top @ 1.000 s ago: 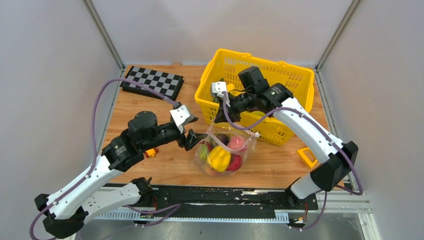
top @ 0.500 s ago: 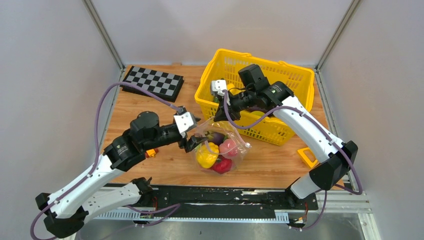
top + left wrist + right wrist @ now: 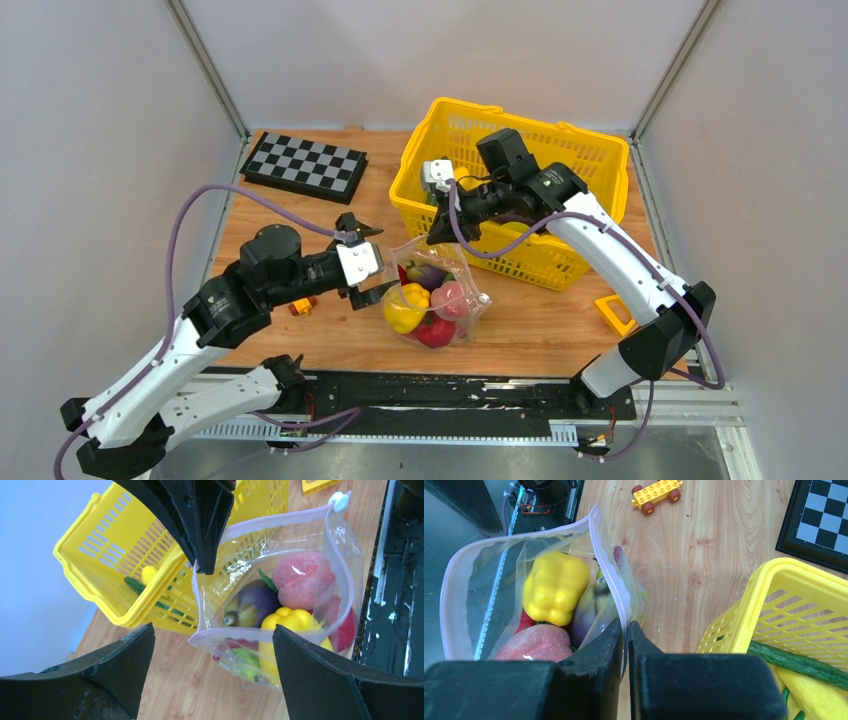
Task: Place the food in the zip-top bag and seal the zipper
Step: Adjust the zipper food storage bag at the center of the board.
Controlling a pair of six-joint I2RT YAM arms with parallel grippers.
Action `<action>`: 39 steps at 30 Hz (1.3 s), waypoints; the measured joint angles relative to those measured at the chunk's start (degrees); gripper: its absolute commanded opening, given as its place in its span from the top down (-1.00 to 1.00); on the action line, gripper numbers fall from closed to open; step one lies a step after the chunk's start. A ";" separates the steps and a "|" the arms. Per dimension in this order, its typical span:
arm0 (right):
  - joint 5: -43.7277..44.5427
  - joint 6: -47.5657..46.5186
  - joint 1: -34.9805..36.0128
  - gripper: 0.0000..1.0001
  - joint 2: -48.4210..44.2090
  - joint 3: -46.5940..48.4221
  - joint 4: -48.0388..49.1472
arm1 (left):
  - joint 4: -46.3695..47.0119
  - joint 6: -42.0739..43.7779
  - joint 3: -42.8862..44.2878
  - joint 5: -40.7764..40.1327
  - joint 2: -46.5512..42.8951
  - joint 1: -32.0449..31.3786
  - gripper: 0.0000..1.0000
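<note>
The zip-top bag (image 3: 468,310) hangs with its mouth open, one rim pinched in my right gripper (image 3: 437,236), which is shut on it beside the basket. The food sits inside: a yellow pepper (image 3: 403,308), purple eggplant (image 3: 428,275), pink round piece (image 3: 451,298) and red piece (image 3: 436,331). In the right wrist view my gripper (image 3: 624,625) clamps the pink zipper (image 3: 524,535) strip. My left gripper (image 3: 368,262) stands wide open just left of the bag. In the left wrist view that gripper (image 3: 212,632) frames the bag's lower corner without touching it; the white slider (image 3: 340,501) is at the rim's far end.
A yellow basket (image 3: 570,150) behind the bag holds a cucumber (image 3: 799,662) and other pieces. A chessboard (image 3: 305,165) lies at the back left. An orange wheeled block (image 3: 302,305) sits under my left arm. A small yellow part (image 3: 612,312) lies at the right.
My left gripper opened wider and moved slightly to the left. The bag with its contents swung slightly left. The right gripper kept its hold.
</note>
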 measured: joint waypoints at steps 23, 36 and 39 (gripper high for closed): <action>-1.81 -0.07 0.20 0.77 0.00 1.22 -1.29 | -17.57 13.44 9.33 -1.42 10.58 0.42 -0.67; -1.81 -0.04 1.57 0.77 0.04 1.55 -1.38 | -16.81 15.41 10.43 3.50 12.02 1.14 0.43; -1.84 -0.04 1.66 0.77 0.04 1.55 -1.44 | -16.76 15.26 10.43 3.39 12.00 1.16 0.77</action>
